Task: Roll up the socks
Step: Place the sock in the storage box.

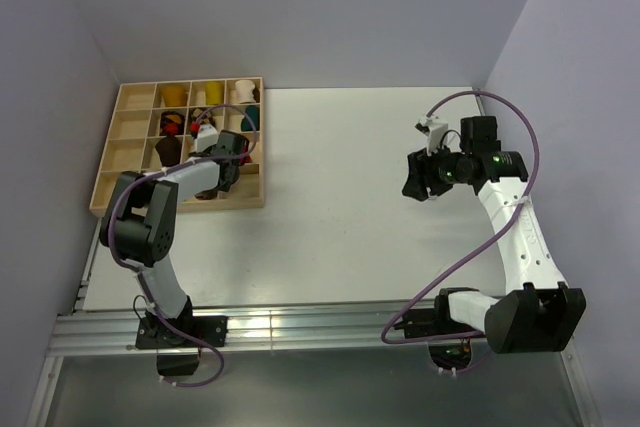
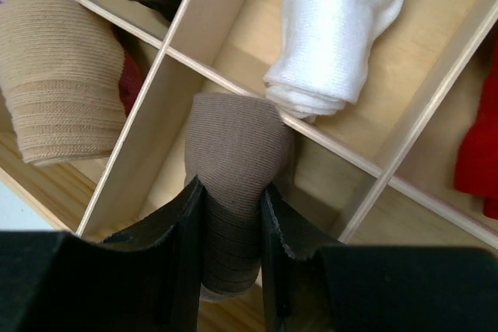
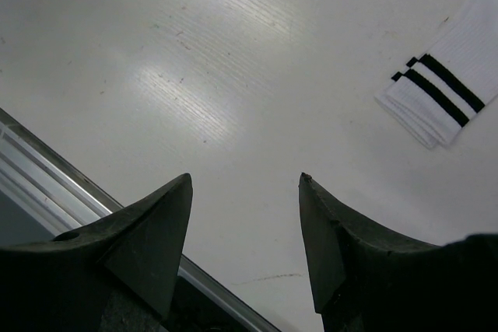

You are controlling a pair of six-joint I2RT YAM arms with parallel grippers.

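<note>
Where the table [image 1: 330, 197] carried the divided wooden tray [image 1: 125, 152] at its far-left corner, the left gripper [image 2: 232, 188] was clamped on a rolled brown sock [image 2: 233, 138] above a compartment, its long axis along the fingers. The right gripper [image 3: 245, 178] hung spread, nearer the flat black-striped white sock [image 3: 443, 91] ahead-right.

Left claw [image 2: 232, 189] clamped tight, right claw [image 3: 245, 179] agape.

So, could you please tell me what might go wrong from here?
The left gripper pinches the brown sock roll close to a tray divider; on release it could loosen or lodge on that wall. The right gripper hangs open over the table, with the striped white sock only at its view's edge, so a grab may miss it.
</note>
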